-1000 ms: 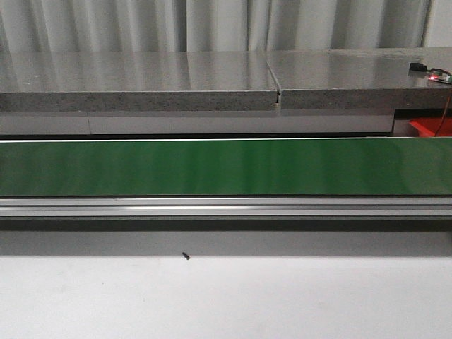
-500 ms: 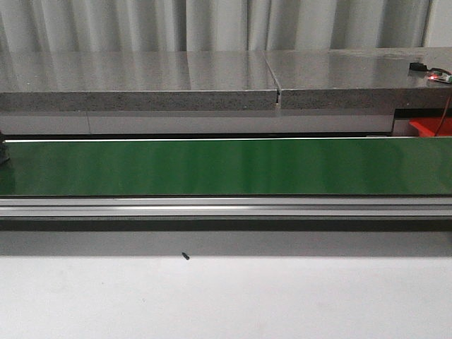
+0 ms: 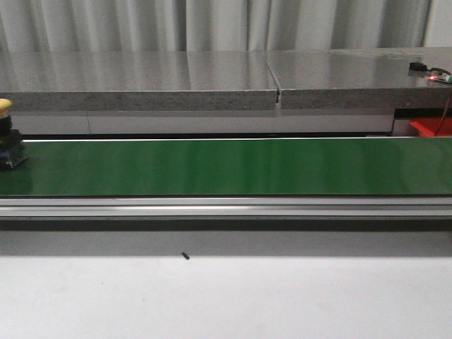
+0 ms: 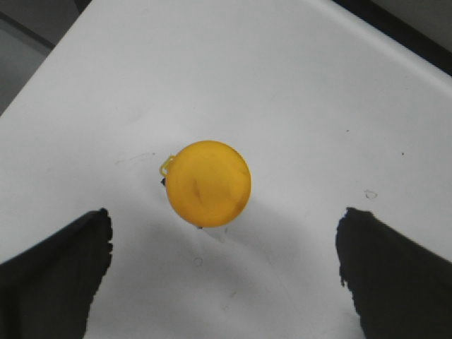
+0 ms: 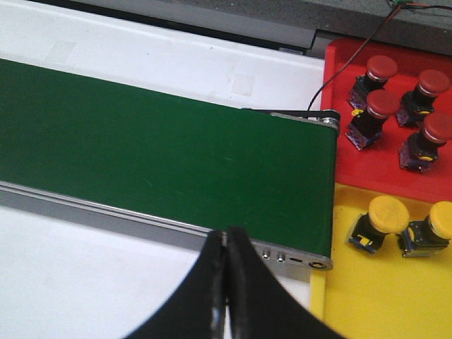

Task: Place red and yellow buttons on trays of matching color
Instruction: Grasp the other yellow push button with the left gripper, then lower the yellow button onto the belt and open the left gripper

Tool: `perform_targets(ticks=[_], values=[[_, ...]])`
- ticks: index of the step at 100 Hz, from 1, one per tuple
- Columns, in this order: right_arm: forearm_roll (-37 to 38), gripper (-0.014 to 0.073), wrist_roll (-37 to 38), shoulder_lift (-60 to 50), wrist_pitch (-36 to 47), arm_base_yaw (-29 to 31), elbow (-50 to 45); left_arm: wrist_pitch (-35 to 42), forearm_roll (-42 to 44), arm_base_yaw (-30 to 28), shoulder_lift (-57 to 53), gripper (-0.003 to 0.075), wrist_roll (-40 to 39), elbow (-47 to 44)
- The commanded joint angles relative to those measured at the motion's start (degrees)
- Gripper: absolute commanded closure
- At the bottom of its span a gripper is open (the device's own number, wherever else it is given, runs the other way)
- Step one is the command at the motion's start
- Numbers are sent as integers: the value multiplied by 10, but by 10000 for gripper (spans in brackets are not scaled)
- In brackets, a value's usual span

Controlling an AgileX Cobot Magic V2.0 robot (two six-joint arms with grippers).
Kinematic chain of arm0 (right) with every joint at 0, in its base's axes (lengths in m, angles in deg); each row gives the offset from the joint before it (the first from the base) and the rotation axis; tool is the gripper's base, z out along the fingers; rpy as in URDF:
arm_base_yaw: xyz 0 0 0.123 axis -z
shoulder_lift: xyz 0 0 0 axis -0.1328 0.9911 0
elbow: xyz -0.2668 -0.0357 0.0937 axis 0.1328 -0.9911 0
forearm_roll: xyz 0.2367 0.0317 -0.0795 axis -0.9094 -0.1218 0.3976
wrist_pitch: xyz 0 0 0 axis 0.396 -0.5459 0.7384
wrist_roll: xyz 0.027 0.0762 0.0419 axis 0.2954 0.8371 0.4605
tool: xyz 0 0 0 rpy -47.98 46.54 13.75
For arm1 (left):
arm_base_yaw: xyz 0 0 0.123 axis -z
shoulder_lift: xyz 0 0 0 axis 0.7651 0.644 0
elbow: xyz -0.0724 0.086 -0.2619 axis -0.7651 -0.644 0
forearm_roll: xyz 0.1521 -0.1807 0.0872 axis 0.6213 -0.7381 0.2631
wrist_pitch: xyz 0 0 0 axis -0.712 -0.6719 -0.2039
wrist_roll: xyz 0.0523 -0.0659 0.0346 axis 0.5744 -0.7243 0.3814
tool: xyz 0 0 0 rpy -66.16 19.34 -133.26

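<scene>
A yellow-capped button (image 3: pixel 6 135) with a black body stands on the green belt (image 3: pixel 226 166) at its far left end in the front view. In the left wrist view, a yellow button (image 4: pixel 209 183) shows from above on a white surface. My left gripper (image 4: pixel 224 226) hangs open over it, and the button lies just beyond the gap between the fingertips, untouched. My right gripper (image 5: pixel 226 244) is shut on nothing, near the belt's (image 5: pixel 162 145) right end. There the red tray (image 5: pixel 385 152) holds several red buttons (image 5: pixel 371 113) and the yellow tray (image 5: pixel 395 289) holds two yellow buttons (image 5: pixel 381 220).
Behind the belt runs a grey stone counter (image 3: pixel 212 78). A white table (image 3: pixel 226 296) lies in front, with a small black speck (image 3: pixel 186 256) on it. The belt's metal rail (image 5: pixel 106 212) and end plate lie just beyond my right fingers. Neither arm shows in the front view.
A yellow button has come into the front view at the belt's left end, moving right. My left gripper has moved down and sideways; nothing else has moved.
</scene>
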Motion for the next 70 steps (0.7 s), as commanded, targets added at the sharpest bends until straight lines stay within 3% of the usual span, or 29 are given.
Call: perform_targets(ticks=[1,41,70], values=[[-2,662,-1,-1,35,4,14,17,-15,2,-16,92,0,35],[-2,662,-1,-1,35,4,14,3,-17,5,62,92,-6,119],[-2,662,-1,-1,35,4,14,6,-18,5,74,115,-6,120]])
